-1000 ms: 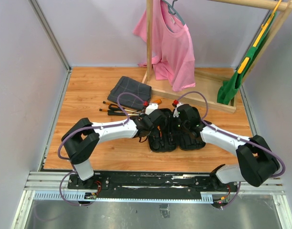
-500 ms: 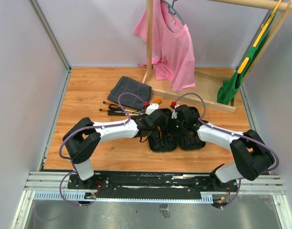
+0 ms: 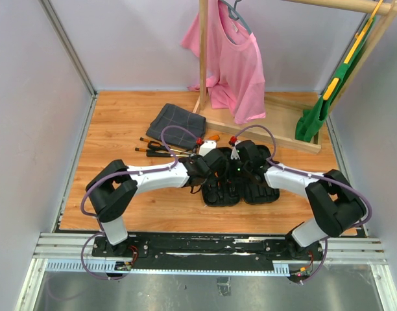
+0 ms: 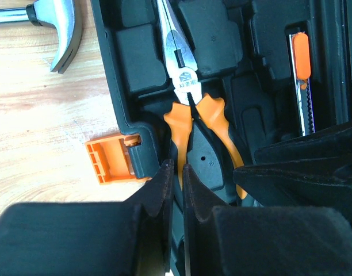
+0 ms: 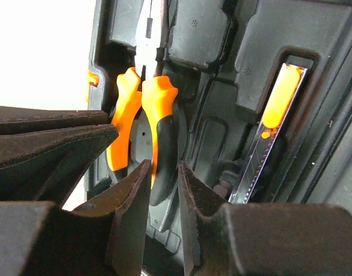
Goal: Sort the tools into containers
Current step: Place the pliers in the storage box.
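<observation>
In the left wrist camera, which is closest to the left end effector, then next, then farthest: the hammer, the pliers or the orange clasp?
1. Pliers: inside the case, one handle right at the left end effector.
2. Orange clasp: just to the left, on the case's edge.
3. Hammer: far upper left, out on the table.

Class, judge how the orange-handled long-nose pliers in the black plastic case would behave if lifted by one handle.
The orange-handled long-nose pliers are mostly steel, so probably stiff and heavy for their size. They pivot, so the free handle would likely swing. The black plastic case cradles them closely; they may snag coming out.
</observation>
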Controlling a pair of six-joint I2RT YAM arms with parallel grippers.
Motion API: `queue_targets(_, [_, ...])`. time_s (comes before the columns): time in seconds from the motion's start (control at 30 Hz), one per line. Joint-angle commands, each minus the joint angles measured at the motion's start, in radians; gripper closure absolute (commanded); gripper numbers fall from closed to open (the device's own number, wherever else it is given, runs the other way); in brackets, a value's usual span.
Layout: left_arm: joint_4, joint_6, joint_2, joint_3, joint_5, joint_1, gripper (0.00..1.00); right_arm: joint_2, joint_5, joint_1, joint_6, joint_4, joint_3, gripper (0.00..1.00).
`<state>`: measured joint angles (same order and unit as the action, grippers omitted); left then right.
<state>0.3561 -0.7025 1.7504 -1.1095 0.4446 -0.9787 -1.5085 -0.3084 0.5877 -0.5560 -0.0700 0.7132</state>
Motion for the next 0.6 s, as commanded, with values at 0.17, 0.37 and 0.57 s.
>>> queue_targets(0.17, [0.147,0.018,0.068,-0.021,0.043,-0.005,0.94,-0.045,0.008,-0.012,0.012,0.012,0.031,0.83])
queue_targets(0.37, [0.156,0.019,0.090,-0.011,0.024,-0.005,0.95,-0.072,0.025,-0.011,0.014,0.039,0.025,0.88])
queue_targets(0.57, [0.162,0.011,0.105,0.016,0.003,-0.005,0.96,-0.095,0.022,0.003,-0.007,0.031,0.001,0.91])
